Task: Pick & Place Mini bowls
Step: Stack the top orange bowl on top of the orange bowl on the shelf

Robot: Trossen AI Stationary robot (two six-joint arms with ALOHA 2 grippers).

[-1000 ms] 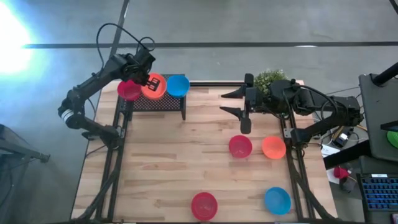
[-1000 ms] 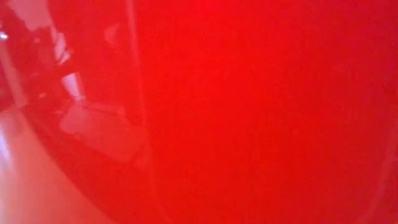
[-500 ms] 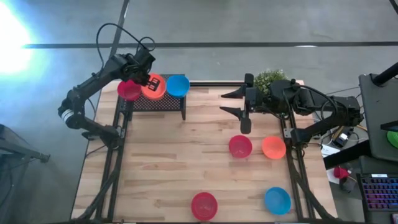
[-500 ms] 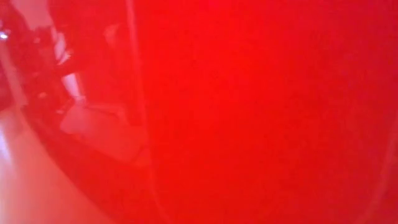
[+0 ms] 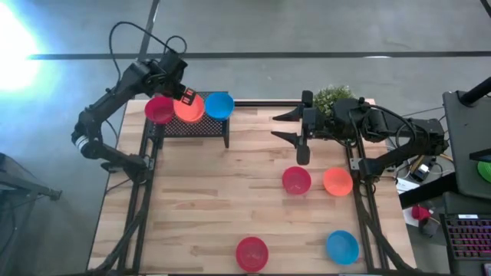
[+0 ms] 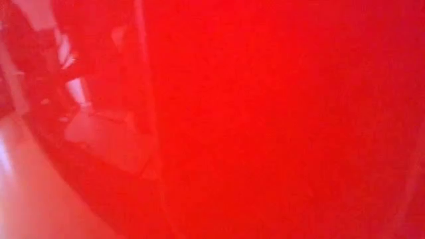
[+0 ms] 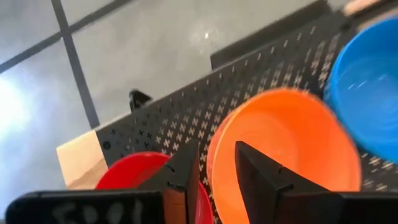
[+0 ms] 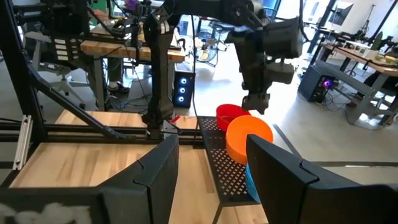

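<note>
A small green potted plant (image 5: 334, 97) stands at the table's far edge beside the waiting right gripper (image 5: 285, 126), whose fingers are spread apart and empty. A red surface pressed close to the low camera fills that view.

A black perforated rack (image 5: 194, 125) at the far left corner of the wooden table (image 5: 207, 199) carries three mini bowls side by side: a red bowl (image 5: 159, 111), an orange bowl (image 5: 192, 110) and a blue bowl (image 5: 220, 105).

The left gripper (image 5: 185, 95) hovers just above the orange bowl's rim, its fingers (image 7: 183, 180) slightly parted and holding nothing. Four more bowls lie on the table: red (image 5: 296, 181), orange (image 5: 337, 182), red (image 5: 252, 253), blue (image 5: 342, 247).
</note>
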